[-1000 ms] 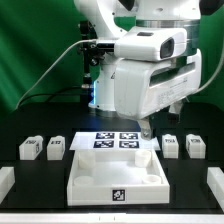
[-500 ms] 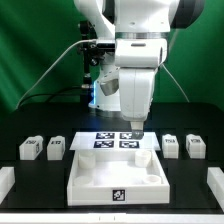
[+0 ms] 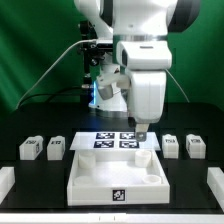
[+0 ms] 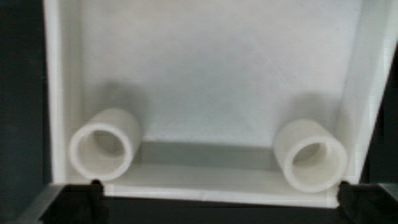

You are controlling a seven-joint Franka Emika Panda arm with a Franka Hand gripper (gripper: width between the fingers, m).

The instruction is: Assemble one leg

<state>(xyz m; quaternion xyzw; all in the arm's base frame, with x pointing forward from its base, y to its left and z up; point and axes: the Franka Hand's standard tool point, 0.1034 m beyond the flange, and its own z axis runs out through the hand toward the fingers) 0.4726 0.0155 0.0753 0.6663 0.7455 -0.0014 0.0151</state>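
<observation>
Legs: all four lie loose on the table (image 3: 40, 205). The outer left leg (image 3: 30, 148) and inner left leg (image 3: 56, 147) are on the exterior view's left of the tray (image 3: 90, 190). The inner right leg (image 3: 170, 146) and outer right leg (image 3: 195, 146) are on its right. None is seated in the tray.
Legs since a second ago: you see no shift in any of them.
Gripper: the gripper (image 3: 142, 129) hangs low over the marker board (image 3: 112, 140), behind the tray and near the inner right leg but apart from it.
Jaws: in the wrist view the fingertips (image 4: 75, 198) sit at opposite edges of the picture, spread wide and holding nothing. Only the tray floor and two sockets (image 4: 103, 148) show between them.
Change: a second ago the hand was turned broadside. It has since swung round to point straight down, and in the last half second it has slid slightly toward the exterior view's right.
Meaning: you are probably watching the approach to a first pick, with the wrist squared up. No leg looks like the target, though you cannot be sure from this.
Progress: early, with no leg grasped yet.
</observation>
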